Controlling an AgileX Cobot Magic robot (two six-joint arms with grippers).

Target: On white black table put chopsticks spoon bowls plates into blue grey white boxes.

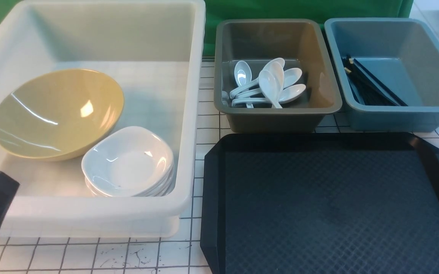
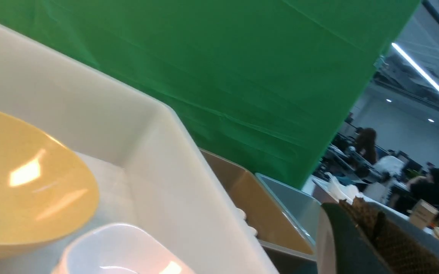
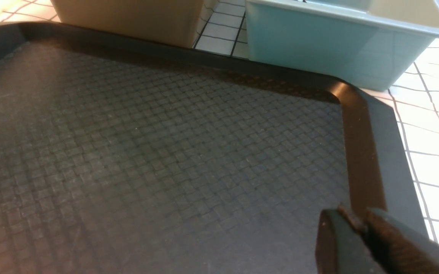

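The white table (image 1: 208,125), ruled with a thin black grid and ink-scuffed along the bottom edge, carries three plastic tubs with rolled rims. Filling the left of the front view, the large translucent white box (image 1: 189,114) holds a wide, shallow mustard-yellow bowl (image 1: 58,112), glossy and tilted against a stack of small square white plates (image 1: 128,163) with rounded corners. At top centre the olive-grey box (image 1: 318,76) contains a pile of glossy white ceramic spoons (image 1: 269,85). At the upper right, the grey-blue box (image 1: 425,64) has slim black chopsticks (image 1: 371,87) lying along its left side. The black tray (image 1: 326,205), woven-textured with cut corners, fills the lower right, bare. The left tool (image 2: 368,228), in the lower right of its wrist view, has its fingers pressed together, empty. The right tool (image 3: 360,224) hangs over the tray's corner, jaws almost touching, gripping nothing.
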